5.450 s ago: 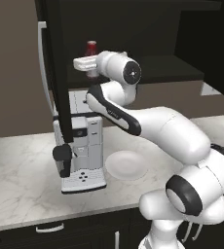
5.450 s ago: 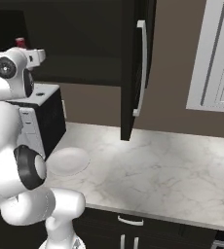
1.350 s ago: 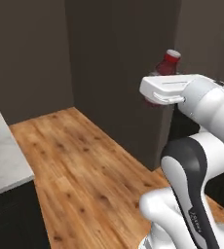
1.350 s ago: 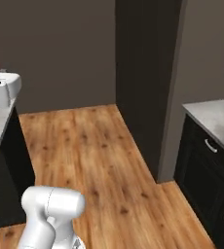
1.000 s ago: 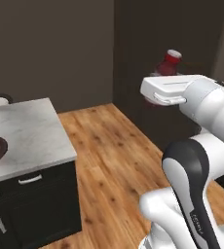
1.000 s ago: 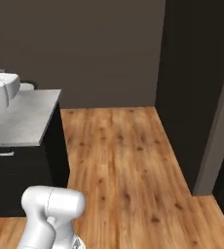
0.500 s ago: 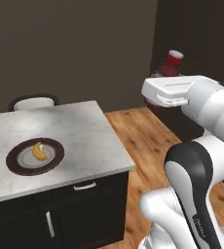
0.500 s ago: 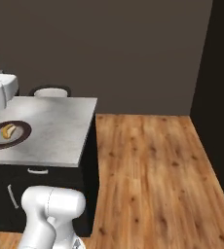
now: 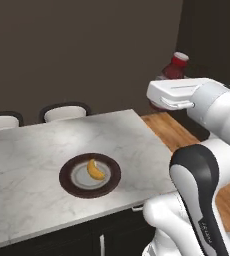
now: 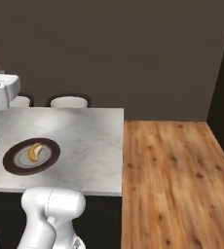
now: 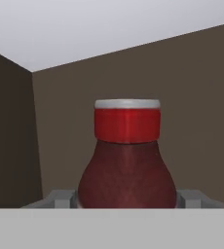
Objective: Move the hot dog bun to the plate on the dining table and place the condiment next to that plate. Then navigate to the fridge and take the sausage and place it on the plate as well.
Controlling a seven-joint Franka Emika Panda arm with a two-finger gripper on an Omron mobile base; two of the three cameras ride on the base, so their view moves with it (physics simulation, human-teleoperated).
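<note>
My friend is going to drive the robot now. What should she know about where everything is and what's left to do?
Hand: shut on the condiment, a red bottle carried upright, high above the floor beside the dining table.
Hot dog bun: already lying on the plate on the table.
Done: bun delivered.
Left: set the bottle down on the table next to the plate, then drive to the fridge, take the sausage and put it on the plate too.
</note>
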